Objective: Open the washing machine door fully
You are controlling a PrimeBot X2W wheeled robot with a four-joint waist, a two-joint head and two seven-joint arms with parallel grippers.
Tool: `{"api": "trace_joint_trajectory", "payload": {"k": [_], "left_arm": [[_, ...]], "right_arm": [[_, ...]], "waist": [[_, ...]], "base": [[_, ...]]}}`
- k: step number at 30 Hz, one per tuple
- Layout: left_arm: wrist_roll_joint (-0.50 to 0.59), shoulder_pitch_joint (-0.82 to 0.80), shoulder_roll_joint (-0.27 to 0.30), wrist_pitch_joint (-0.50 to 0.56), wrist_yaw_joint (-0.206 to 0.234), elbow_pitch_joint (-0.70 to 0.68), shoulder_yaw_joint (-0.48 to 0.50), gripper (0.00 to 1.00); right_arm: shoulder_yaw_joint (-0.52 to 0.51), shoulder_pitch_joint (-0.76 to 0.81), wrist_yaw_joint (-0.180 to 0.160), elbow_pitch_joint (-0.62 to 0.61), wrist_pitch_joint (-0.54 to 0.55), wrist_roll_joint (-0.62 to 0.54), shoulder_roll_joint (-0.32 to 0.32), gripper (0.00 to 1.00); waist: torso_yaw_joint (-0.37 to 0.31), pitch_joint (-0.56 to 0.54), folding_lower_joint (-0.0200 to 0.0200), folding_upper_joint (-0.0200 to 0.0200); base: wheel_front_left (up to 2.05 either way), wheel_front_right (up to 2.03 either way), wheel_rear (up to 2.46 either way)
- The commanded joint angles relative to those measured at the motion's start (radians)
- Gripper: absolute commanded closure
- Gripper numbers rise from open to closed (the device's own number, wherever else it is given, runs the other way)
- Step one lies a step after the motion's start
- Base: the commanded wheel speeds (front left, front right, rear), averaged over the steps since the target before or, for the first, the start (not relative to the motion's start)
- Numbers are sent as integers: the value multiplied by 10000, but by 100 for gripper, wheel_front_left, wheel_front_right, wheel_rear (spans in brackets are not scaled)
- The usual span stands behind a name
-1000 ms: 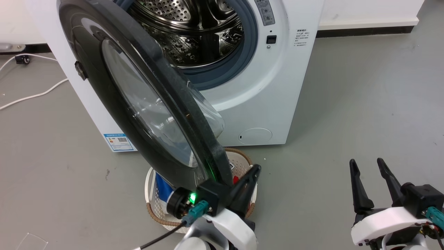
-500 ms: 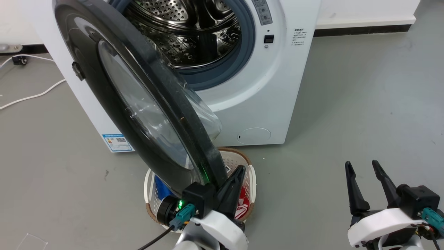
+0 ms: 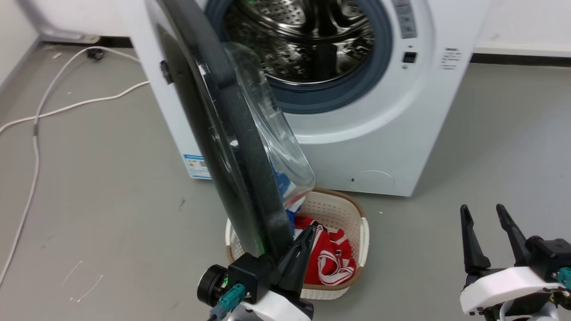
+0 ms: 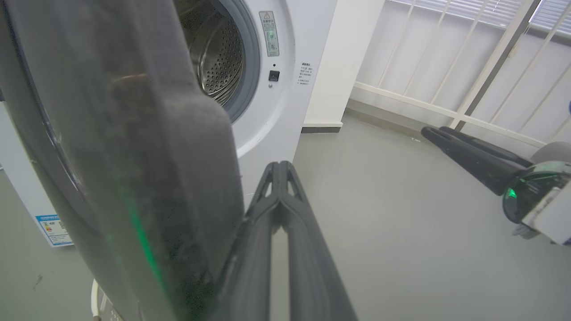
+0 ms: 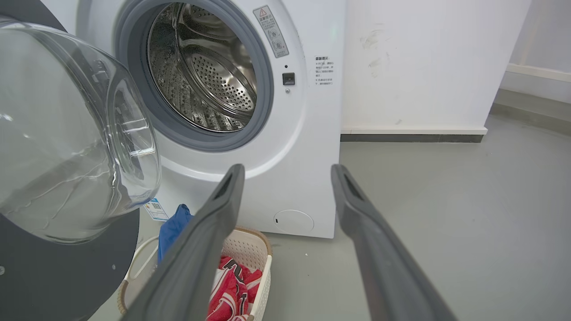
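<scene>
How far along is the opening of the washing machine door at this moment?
Done: the door is unlatched and stands about square to the machine front, drum exposed. In hand: the left hand, shut, seems to press on its lower rim. Left: swinging it wider; the right hand is open, idle.

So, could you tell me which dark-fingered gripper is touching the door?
The left gripper, shut, lies against the rim of the round glossy black washing machine door; the right gripper is open, apart from it.
</scene>
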Motion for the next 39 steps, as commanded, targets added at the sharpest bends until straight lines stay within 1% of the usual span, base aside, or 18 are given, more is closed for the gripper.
{"api": "trace_joint_trajectory", "payload": {"k": [1, 5, 14, 18, 20, 22, 23, 26, 32, 35, 39], "left_arm": [[-66, 32, 241, -27, 234, -76, 338, 100], [-22, 28, 250, -106, 327, -357, 382, 100], [-82, 322, 529, -255, 775, -968, 826, 100], [-273, 398, 752, -431, 1008, -1076, 1394, 100], [-448, 391, 1062, -582, 1110, -1039, 1950, 100], [-584, 381, 1260, -628, 1120, -970, 2279, 100], [-584, 381, 1260, -628, 1120, -970, 2279, 100], [-868, 314, 1648, -732, 1123, -797, 2922, 100], [-1361, 129, 2252, -996, 1125, -404, 4104, 100], [-1598, 57, 2670, -1073, 996, -36, 4705, 100], [-1863, -138, 3000, -1167, 805, 474, 5229, 100]], "right_arm": [[-70, 82, -3, -116, 35, -155, -27, 0], [-257, 105, -3, -202, 54, -239, -18, 0], [-447, 113, -3, -343, 31, -267, 21, 0], [-627, 102, -3, -408, 16, -302, 38, 0], [-663, 20, -3, -465, 53, -327, 50, 0], [-638, -13, -3, -509, 122, -359, 47, 0], [-638, -13, -3, -509, 122, -359, 47, 0], [-519, -104, -3, -710, 205, -429, 48, 0], [-346, -252, -3, -1248, 493, -574, -95, 0], [-275, -255, -3, -1520, 612, -607, -196, 0], [-279, -274, -3, -1826, 805, -668, -294, 0]], "waist": [[619, 38, 0, 0], [1347, 125, 0, 0], [2710, 229, 0, 0], [3208, 333, 0, 0], [3417, 421, 0, 0], [3494, 475, 0, 0], [3494, 475, 0, 0], [3511, 562, 0, 0], [3286, 828, 0, 0], [3116, 1002, 0, 0], [2878, 1221, 0, 0]], "base": [[0, 0, 0], [0, 0, 0], [0, 0, 0], [0, 0, 0], [0, 0, 0], [0, 0, 0], [0, 0, 0], [0, 0, 0], [0, 0, 0], [0, 0, 0], [0, 0, 0]]}}
